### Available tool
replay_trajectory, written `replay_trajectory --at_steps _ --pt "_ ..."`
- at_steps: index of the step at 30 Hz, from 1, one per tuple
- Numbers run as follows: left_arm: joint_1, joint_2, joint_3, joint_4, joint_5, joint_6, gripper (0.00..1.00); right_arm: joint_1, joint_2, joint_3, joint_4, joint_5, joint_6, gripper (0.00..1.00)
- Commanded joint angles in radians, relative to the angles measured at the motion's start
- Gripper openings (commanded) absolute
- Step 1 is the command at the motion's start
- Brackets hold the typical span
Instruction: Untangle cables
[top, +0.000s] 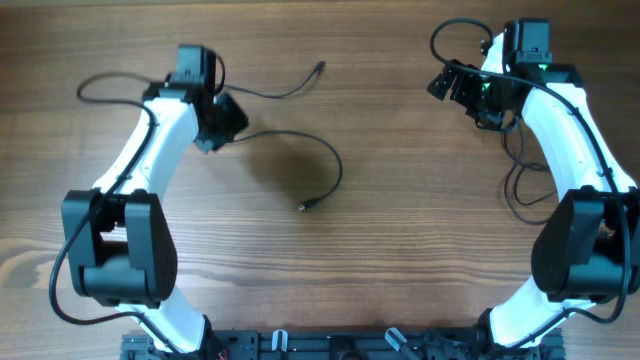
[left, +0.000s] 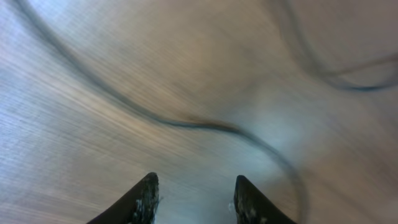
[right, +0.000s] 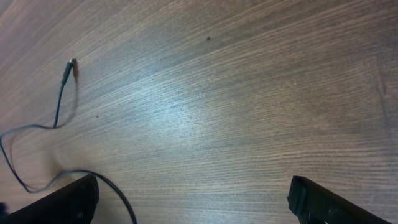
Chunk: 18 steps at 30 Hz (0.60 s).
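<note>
- Cables (top: 340, 170): one thin black cord, loose on the wooden table (top: 420, 230), left of centre; plug ends apart.
- Left gripper (left: 195, 178): fingers parted, pinching nothing; the cord curves just ahead of the tips.
- Right gripper (right: 194, 183): spread wide, well apart from the cord.

cables (top: 339, 170): black | counter (top: 400, 220): mid-brown, streaky wood grain | arms (top: 160, 135): white, black joints | fingers (left: 140, 199): black
</note>
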Motion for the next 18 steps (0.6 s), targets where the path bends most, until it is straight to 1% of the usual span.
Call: replay_trajectory --at_steps 1,3,4,11,16,18 --pt "-0.041 0.052 0.290 -0.167 -0.023 0.066 0.04 0.000 0.018 0.007 0.002 -0.016 0.010 1.00" --pt "-0.059 0.071 0.357 -0.179 -0.032 0.086 0.04 0.000 0.018 0.007 0.002 -0.016 0.010 1.00" --pt "-0.069 0.075 0.374 -0.160 -0.032 0.086 0.04 0.000 0.018 0.007 0.002 -0.016 0.010 1.00" --pt "-0.148 0.145 0.375 0.094 -0.043 0.071 0.04 0.000 0.018 0.007 0.002 -0.016 0.010 1.00" --pt "-0.185 0.237 0.375 0.170 -0.181 -0.005 0.04 0.000 0.018 0.007 0.002 -0.016 0.010 0.99" --pt "-0.190 0.274 0.375 0.218 -0.189 -0.005 0.04 0.000 0.018 0.007 0.002 -0.016 0.010 1.00"
